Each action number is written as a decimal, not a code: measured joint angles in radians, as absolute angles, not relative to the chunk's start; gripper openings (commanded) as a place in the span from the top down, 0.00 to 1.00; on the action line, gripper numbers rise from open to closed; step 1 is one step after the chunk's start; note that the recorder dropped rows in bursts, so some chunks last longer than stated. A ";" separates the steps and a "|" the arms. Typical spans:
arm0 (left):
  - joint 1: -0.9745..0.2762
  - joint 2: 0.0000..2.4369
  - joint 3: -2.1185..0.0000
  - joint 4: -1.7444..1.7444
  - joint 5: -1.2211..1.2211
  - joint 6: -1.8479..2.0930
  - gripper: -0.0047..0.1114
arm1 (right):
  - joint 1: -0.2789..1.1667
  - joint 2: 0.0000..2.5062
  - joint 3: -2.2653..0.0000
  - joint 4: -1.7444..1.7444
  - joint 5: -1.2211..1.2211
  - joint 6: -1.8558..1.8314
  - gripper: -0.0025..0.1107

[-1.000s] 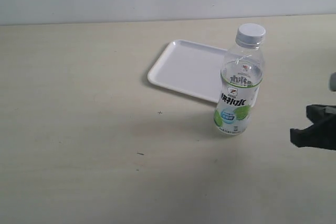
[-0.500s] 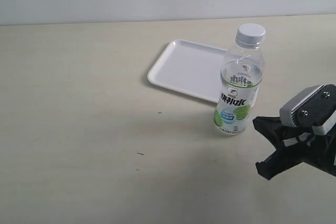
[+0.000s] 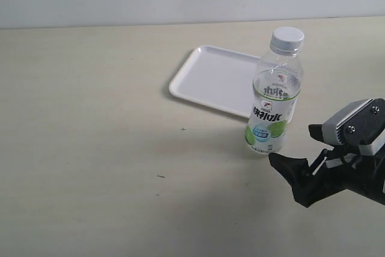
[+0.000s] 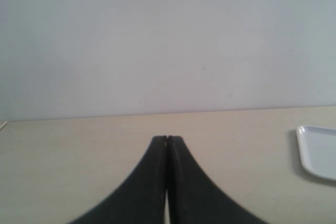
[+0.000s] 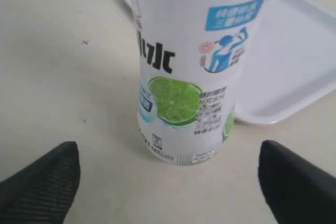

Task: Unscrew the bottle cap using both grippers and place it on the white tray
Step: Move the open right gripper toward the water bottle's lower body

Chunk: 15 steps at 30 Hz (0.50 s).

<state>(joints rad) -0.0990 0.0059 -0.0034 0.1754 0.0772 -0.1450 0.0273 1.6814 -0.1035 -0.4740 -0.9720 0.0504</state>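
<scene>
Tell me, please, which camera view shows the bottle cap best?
The exterior view: the bottle cap shows whole, sitting on the upright bottle. The right wrist view cuts the bottle off at the top of its label, so no cap appears. The left wrist view shows no bottle at all.

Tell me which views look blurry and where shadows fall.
Exterior view: sharp and evenly lit, with a faint shadow left of the bottle and a thin one along the near edge of the tray. Left wrist view: the shut left gripper is soft-edged. Right wrist view: bottle text readable, fingertips soft.
</scene>
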 measured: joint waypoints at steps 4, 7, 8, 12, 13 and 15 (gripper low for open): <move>-0.099 0.006 -0.003 0.175 0.077 -0.145 0.96 | 0.027 1.687 -0.131 -0.470 -0.972 0.056 0.16; -0.099 0.006 -0.003 0.175 0.077 -0.145 0.96 | 0.027 1.699 -0.155 -0.472 -0.970 0.056 0.16; -0.099 0.006 -0.003 0.175 0.077 -0.145 0.96 | 0.027 1.706 -0.165 -0.474 -0.970 0.054 0.16; -0.099 0.006 -0.003 0.175 0.077 -0.145 0.96 | 0.027 1.737 -0.209 -0.506 -0.968 0.054 0.16; -0.099 0.006 -0.003 0.175 0.077 -0.145 0.96 | 0.027 1.746 -0.221 -0.517 -0.968 0.054 0.16; -0.099 0.006 -0.003 0.175 0.077 -0.145 0.96 | 0.027 1.769 -0.240 -0.550 -0.968 0.054 0.15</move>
<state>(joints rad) -0.0990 0.0059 -0.0034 0.1754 0.0772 -0.1450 0.0273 1.7688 -0.2403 -0.5500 -0.9680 0.0541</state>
